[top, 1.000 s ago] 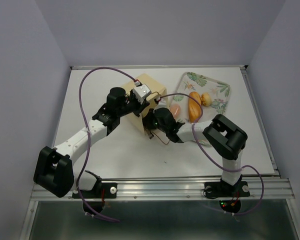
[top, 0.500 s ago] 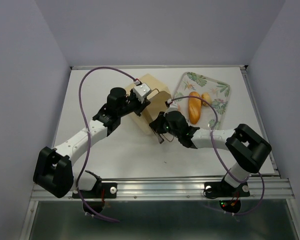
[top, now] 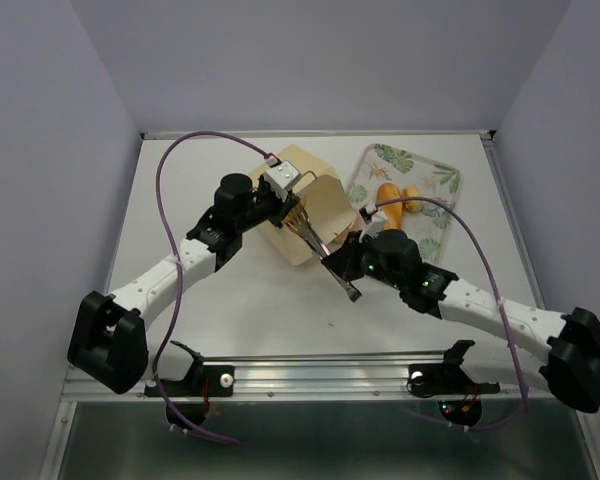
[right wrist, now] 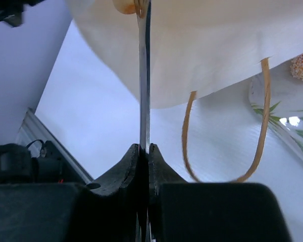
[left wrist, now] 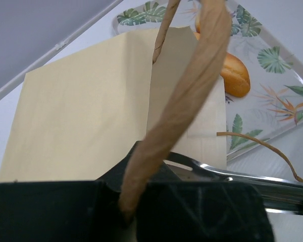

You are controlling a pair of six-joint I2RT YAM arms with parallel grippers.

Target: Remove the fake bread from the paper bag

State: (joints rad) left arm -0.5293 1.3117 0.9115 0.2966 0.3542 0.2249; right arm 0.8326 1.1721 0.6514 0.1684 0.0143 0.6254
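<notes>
Paper bag (top: 320, 205): right pincer's (right wrist: 144, 148) tongs (right wrist: 144, 75) retreated.

White bench (top: 230, 300), viewed from above. Two items are carried directly on its surface. A pale-tan paper bag (top: 330, 200) is seen toward the far centre, tilted, with its lower edge at the surface; whether it rests with its full weight cannot be told. A floral-print tray (top: 435, 175) is laid flat just beside the bag, toward the far right corner. A small dark speck (top: 331, 323) is marked on the bare near-centre area. The near edge is bounded by a metal rail (top: 320, 375).
</notes>
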